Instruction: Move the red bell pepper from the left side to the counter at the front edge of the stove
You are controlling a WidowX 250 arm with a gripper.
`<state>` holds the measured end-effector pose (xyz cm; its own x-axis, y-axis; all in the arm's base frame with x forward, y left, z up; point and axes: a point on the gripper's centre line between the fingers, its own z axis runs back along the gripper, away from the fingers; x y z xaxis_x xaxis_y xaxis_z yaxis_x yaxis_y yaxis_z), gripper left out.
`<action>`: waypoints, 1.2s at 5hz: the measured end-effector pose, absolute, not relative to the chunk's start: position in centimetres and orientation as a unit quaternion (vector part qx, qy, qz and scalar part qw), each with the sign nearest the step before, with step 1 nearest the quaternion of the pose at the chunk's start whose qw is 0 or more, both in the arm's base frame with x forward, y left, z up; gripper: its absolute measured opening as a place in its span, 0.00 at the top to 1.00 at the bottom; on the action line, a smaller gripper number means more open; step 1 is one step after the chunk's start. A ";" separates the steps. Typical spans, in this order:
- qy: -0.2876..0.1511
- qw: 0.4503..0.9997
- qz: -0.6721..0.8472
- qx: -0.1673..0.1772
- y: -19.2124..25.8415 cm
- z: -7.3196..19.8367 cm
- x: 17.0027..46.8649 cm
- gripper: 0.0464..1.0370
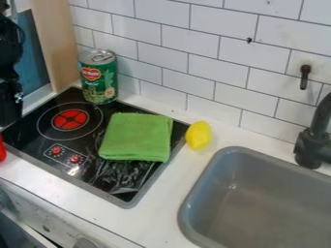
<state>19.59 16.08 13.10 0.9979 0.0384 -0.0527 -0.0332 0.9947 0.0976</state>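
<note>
At the left edge of the camera view, the black gripper (9,104) hangs over the stove's left side, partly cut off by the frame. A green folded cloth (136,137) lies on the black stovetop (121,181). Behind it, a green can (99,80) with a silver top stands upright at the stove's back corner. A yellow lemon-like object (198,135) rests on the white counter, just right of the stove. Part of a red object (2,149) shows at the left edge, below the gripper; whether they touch is unclear.
A grey sink (223,160) is set into the counter at the lower right, with a dark faucet (312,145) at its back. White wall tiles (207,51) rise behind the counter. A wooden panel (53,38) stands at the upper left. Knobs are on the front panel below.
</note>
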 end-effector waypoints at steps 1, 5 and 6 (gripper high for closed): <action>0.037 0.998 0.017 0.042 16.0 12.6 19.4 0.03; 0.061 0.994 0.055 0.065 21.8 12.6 16.7 0.03; 0.061 0.995 0.055 0.050 22.4 11.3 17.0 0.03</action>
